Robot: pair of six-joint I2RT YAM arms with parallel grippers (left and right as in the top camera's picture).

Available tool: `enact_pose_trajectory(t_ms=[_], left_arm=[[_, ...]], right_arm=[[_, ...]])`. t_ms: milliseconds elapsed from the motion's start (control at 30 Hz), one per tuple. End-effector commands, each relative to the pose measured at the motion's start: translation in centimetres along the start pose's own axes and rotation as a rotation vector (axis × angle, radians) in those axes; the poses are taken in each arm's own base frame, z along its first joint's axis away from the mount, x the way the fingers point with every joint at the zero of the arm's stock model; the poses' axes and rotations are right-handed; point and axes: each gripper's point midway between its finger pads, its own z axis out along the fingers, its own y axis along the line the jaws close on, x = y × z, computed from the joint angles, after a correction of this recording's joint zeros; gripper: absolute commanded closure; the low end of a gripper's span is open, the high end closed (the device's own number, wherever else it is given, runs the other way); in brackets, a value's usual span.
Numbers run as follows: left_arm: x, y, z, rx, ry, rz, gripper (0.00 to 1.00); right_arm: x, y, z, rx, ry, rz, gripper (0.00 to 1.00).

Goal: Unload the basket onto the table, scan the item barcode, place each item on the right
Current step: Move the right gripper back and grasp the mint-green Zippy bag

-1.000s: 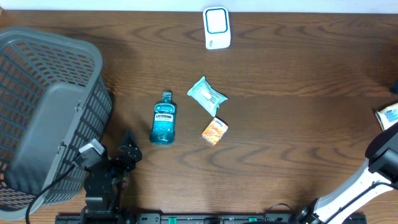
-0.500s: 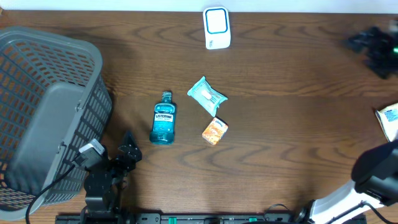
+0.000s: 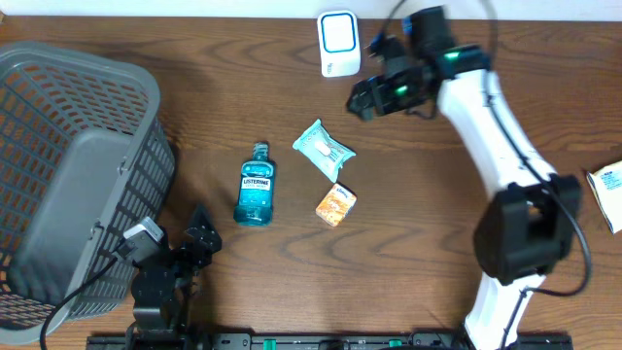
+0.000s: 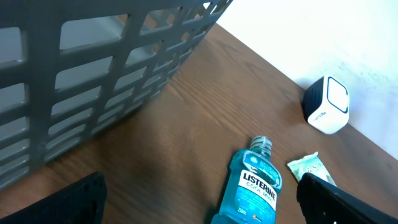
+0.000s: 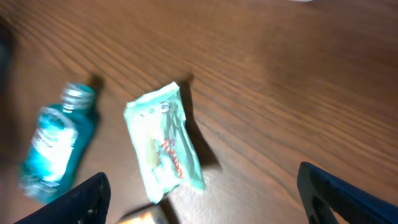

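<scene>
A white barcode scanner (image 3: 338, 43) stands at the back centre of the table. Three items lie mid-table: a blue Listerine bottle (image 3: 256, 185), a teal wipes packet (image 3: 324, 148) and a small orange box (image 3: 336, 205). My right gripper (image 3: 362, 97) hovers open just right of the scanner, above and behind the packet; the right wrist view has the packet (image 5: 165, 143) and the bottle (image 5: 56, 146) below its spread fingers (image 5: 339, 196), nothing held. My left gripper (image 3: 199, 238) rests open near the front left, with the bottle (image 4: 252, 190) ahead of it.
A large grey mesh basket (image 3: 68, 175) fills the left side, close beside the left arm. Another packaged item (image 3: 607, 183) lies at the right edge. The right arm (image 3: 496, 126) stretches across the right half of the table.
The right arm swung in from the far right edge to the back centre, beside the scanner and over the packet. The left arm and the items stayed put.
</scene>
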Motion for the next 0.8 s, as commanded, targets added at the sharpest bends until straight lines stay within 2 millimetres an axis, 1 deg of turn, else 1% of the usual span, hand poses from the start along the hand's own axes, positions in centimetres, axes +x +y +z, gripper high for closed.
enact_pose_trajectory(t_ms=[0,100,167,267,300,467,600,767], left_arm=[[0.5,0.7,0.1,-0.026,0.010,0.000,0.02],[0.5,0.7,0.1,-0.025,0.010,0.000,0.02],[0.5,0.7,0.1,-0.026,0.010,0.000,0.02],[0.5,0.7,0.1,-0.026,0.009,0.000,0.02],[0.5,0.7,0.1,-0.026,0.009,0.000,0.02],[0.5,0.7,0.1,-0.026,0.010,0.000,0.02],[0.5,0.7,0.1,-0.026,0.010,0.000,0.02],[0.5,0.7,0.1,-0.026,0.010,0.000,0.02]], right_arm=[[1.7,0.4,4.2,0.088,0.089,-0.109,0.09],[2.4,2.3,6.0,0.079,0.118,-0.155,0.08],[2.5,3.0,6.4,0.112,0.128,-0.209,0.08],[2.3,2.9,6.7,0.255,0.130,-0.272,0.06],[2.4,2.8,6.8,0.346,0.139,-0.310,0.05],[3.1,4.5,7.5,0.470,0.160,-0.403,0.05],[3.4,5.9,8.2,0.516,0.159,-0.459,0.11],[4.0,6.8,8.7,0.566,0.174,-0.502,0.24]])
